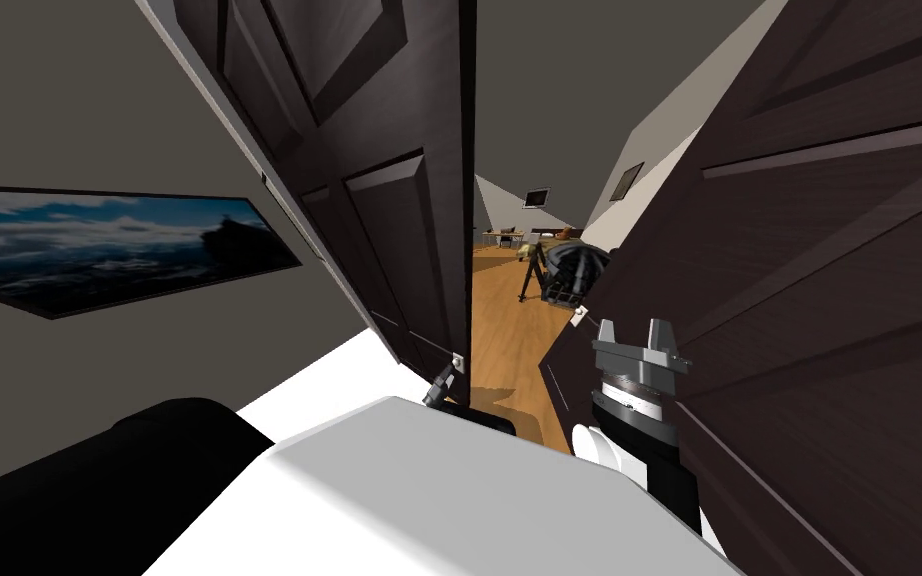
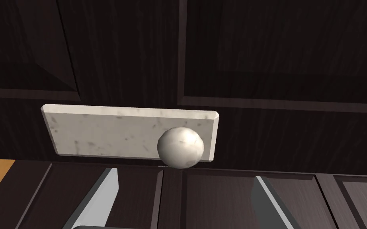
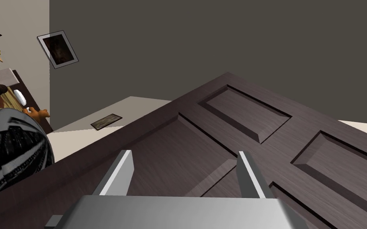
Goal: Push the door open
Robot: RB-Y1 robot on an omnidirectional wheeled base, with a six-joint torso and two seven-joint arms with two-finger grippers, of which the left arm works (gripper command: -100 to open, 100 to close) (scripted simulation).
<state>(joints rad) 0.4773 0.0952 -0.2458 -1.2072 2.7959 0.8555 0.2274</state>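
Hanging on the grey wall at far left is a landscape picture (image 1: 99,250). Next comes the dark left door (image 1: 379,200), ajar, its pale plate (image 2: 107,133) and round knob (image 2: 180,147) just beyond the left hand (image 2: 184,177), whose fingers stand apart around nothing. A gap between the doors shows wooden floor (image 1: 509,330). The right hand (image 1: 635,332), fingers spread and empty, sits close against the dark right door (image 1: 829,300).

Furniture (image 1: 505,238) beyond the door (image 1: 379,230) is too small to tell.
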